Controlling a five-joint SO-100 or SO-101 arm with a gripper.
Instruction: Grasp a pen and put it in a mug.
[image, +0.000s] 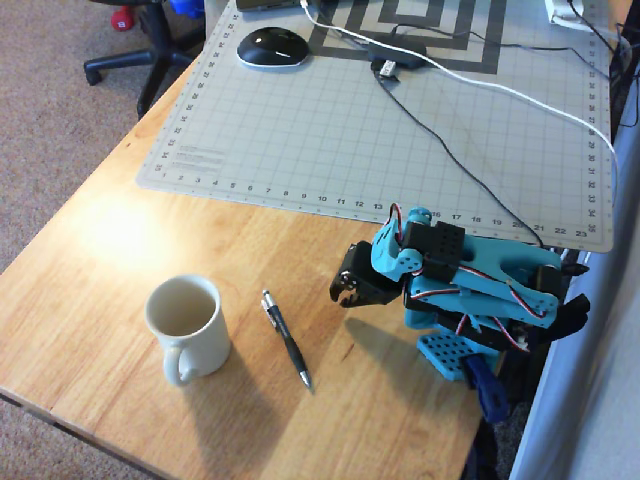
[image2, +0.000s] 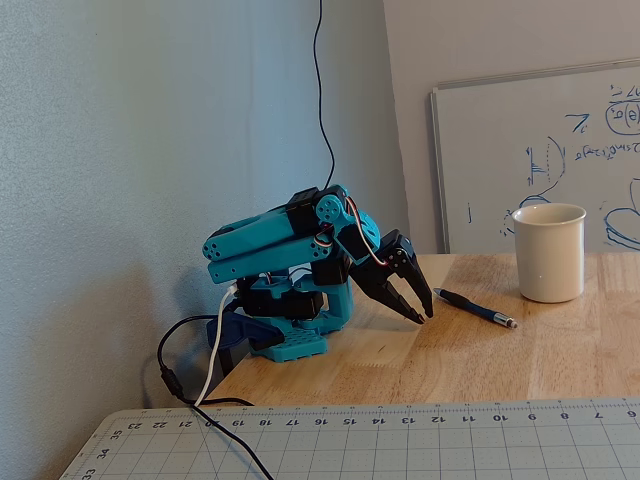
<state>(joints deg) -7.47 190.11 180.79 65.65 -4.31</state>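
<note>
A slim black pen (image: 286, 338) with silver ends lies flat on the wooden table, between the mug and the arm; it also shows in the fixed view (image2: 474, 307). The cream-white mug (image: 187, 325) stands upright and empty to the pen's left in the overhead view, handle toward the table's front edge; it also shows in the fixed view (image2: 548, 251). My gripper (image: 343, 292) is black, on a folded teal arm, pointing down just above the table, to the right of the pen and apart from it. Its jaws look nearly shut and empty in the fixed view (image2: 424, 313).
A grey cutting mat (image: 380, 130) covers the far half of the table, with a black mouse (image: 271, 46) and black and white cables on it. The arm's base (image: 470, 350) sits at the table's right edge. An office chair stands on the carpet at far left.
</note>
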